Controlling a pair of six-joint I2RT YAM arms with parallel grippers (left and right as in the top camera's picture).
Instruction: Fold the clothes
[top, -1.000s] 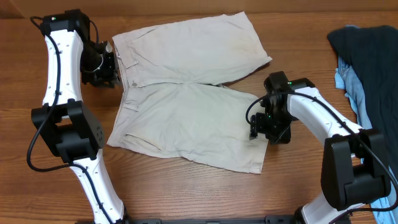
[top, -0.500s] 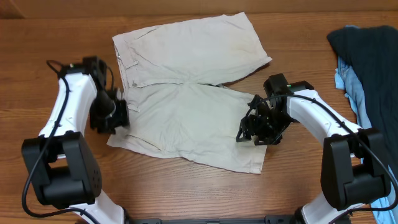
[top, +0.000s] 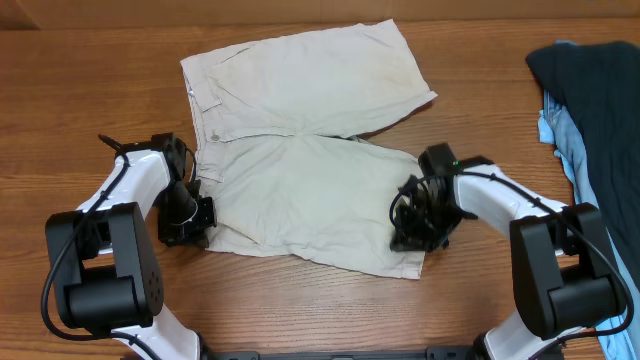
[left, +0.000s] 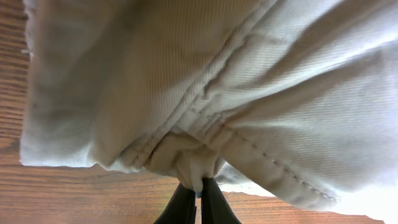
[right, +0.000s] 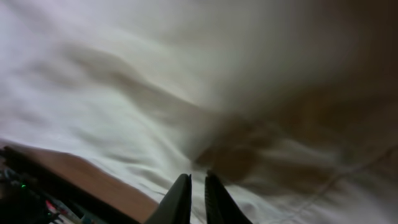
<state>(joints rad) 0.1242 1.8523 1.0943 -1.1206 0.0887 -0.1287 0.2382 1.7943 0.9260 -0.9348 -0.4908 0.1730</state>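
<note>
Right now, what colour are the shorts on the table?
The shorts are pale beige; overhead shows best.

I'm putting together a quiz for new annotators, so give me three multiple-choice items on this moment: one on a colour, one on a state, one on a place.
1. What colour are the shorts?
A. red
B. pale beige
C. black

2. How is the left gripper?
A. wide open in the air
B. shut on a fold of the shorts
C. out of every view

3. Where does the navy garment lie?
A. on top of the shorts
B. in the left gripper
C. at the right side of the table, apart from the shorts

Answers:
1 B: the cloth is off-white beige in every view.
2 B: the left wrist view shows fabric pinched between closed fingers.
3 C: the overhead view shows bare wood between them.
</note>
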